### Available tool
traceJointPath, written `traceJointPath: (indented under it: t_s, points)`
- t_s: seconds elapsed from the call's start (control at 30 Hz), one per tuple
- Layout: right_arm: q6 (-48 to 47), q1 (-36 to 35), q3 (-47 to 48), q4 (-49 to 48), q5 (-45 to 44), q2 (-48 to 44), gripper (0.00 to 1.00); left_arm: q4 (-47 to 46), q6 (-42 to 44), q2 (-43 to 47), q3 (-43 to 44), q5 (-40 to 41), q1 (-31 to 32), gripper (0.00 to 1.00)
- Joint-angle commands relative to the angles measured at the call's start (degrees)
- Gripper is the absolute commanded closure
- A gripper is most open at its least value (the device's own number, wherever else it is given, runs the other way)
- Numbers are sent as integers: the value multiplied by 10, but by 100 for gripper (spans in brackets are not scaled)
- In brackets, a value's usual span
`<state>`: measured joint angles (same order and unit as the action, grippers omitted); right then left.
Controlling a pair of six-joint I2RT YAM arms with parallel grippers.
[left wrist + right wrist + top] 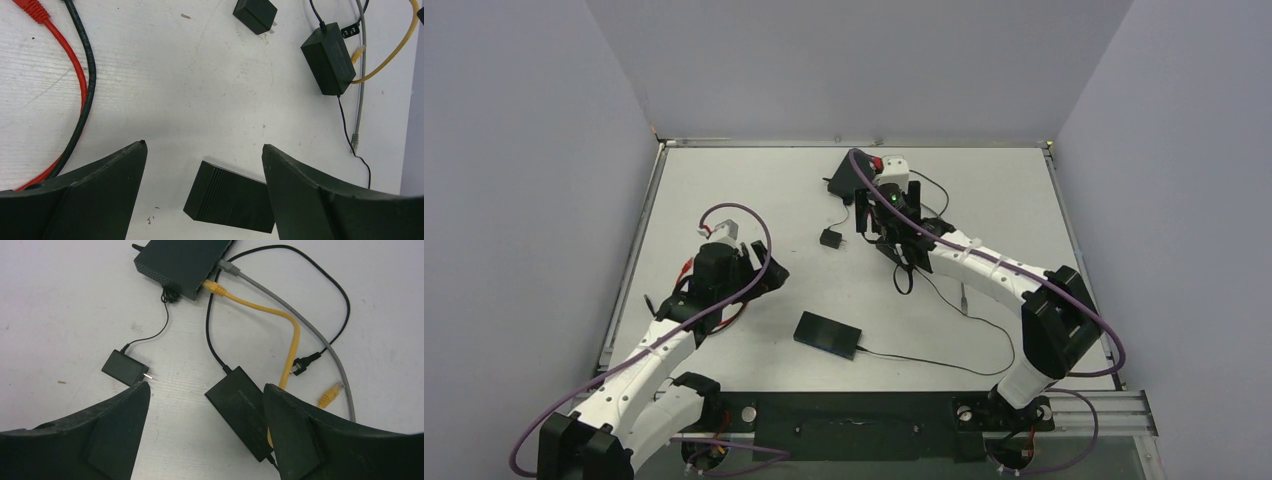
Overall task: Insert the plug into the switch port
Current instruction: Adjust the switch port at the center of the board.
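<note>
The left pincer (204, 145) hangs spread and empty over the tabletop (165, 90). A flat black box (227, 200) lies just below its gap, and it is well apart from the switch.

The right pincer (206, 386) is also spread with nothing in it, and it belongs to the arm nearer the switch. The switch (180, 262) lies ahead of it at the top of its wrist view. The port side is turned down and to the right, where a grey plug (227, 266) and a seated yellow plug (215, 287) sit.

Under the gap between the fingers lies a power brick (240, 407), not a plug. Further right lies a loose black plug (304, 361), its long axis near level and its tip pointing left toward the yellow cable (292, 340). Beyond it lies a loose yellow plug (331, 394), slanted from lower left to upper right; which end is its tip cannot be told.

Which of the two the task means is not plain. Either way, the right pincer would likely need to shift right, and the plug would need turning up and left to face the ports.
</note>
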<state>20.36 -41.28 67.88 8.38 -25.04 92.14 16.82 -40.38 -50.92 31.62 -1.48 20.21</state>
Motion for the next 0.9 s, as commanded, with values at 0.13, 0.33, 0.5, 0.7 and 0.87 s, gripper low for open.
traceJointPath:
  t_s: [0.13,0.33,0.5,0.7,0.87]
  points:
    - [-32,-13,33,23,125,17,30,-40,14,3,-11,-36,-9,16]
    - [-73,-60,-2,16,162,-2,31,-34,12,11,-16,-41,-9,16]
    - [-58,-82,-30,5,220,-11,32,-17,5,17,-12,-26,-13,16]
    - [-47,-104,-111,3,269,-59,37,-17,5,33,-17,-29,-14,16]
    - [-17,-132,-188,-5,246,-128,42,-70,8,9,-23,-92,-14,16]
